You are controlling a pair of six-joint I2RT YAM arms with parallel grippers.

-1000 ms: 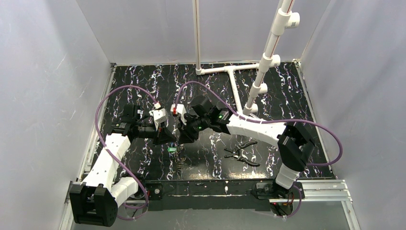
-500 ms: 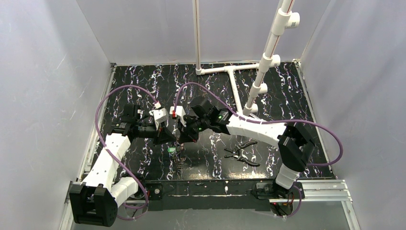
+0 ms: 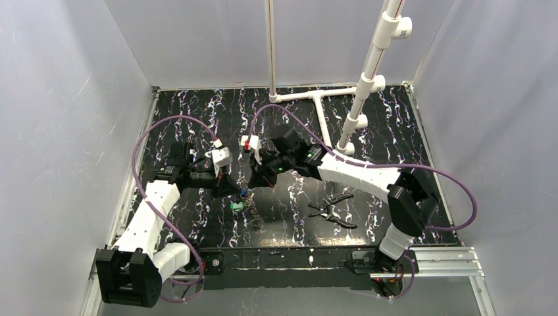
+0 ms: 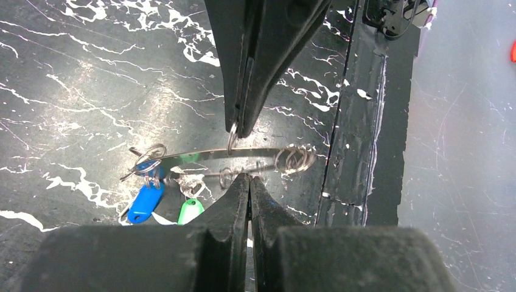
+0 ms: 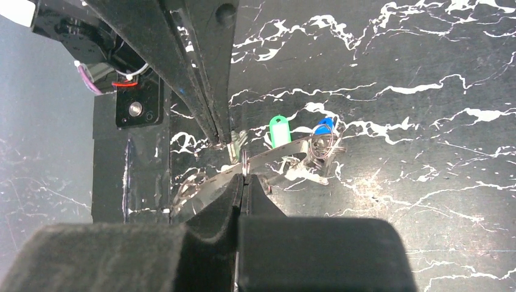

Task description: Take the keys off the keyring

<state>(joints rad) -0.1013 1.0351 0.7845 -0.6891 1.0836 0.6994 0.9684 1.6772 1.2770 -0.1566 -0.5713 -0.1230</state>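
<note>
The keyring (image 5: 243, 160) is a large flat silvery hoop with small rings on it. My right gripper (image 5: 243, 177) is shut on a small ring; the ring also shows in the left wrist view (image 4: 232, 137) at the right gripper's tip (image 4: 238, 130). My left gripper (image 4: 249, 179) is shut, tip to tip with the right one (image 3: 253, 183). A small silvery bit shows at its tip (image 5: 226, 139); I cannot tell if it is gripped. Below lie the flat silvery hoop (image 4: 213, 154), the blue key (image 4: 145, 201) and the green key (image 4: 190, 210). The green key (image 3: 237, 205) lies under the left gripper (image 3: 231, 189).
Black-handled pliers (image 3: 333, 210) lie on the marbled black table (image 3: 395, 131) right of the grippers. A white pipe frame (image 3: 314, 97) and a slanted white pipe post (image 3: 364, 92) stand at the back. Grey walls close in all sides; a metal rail (image 3: 421, 258) runs along the front.
My right gripper has drawn back and up a little, away from the front edge. The blue key now shows between the two grippers. The left arm has barely moved.
</note>
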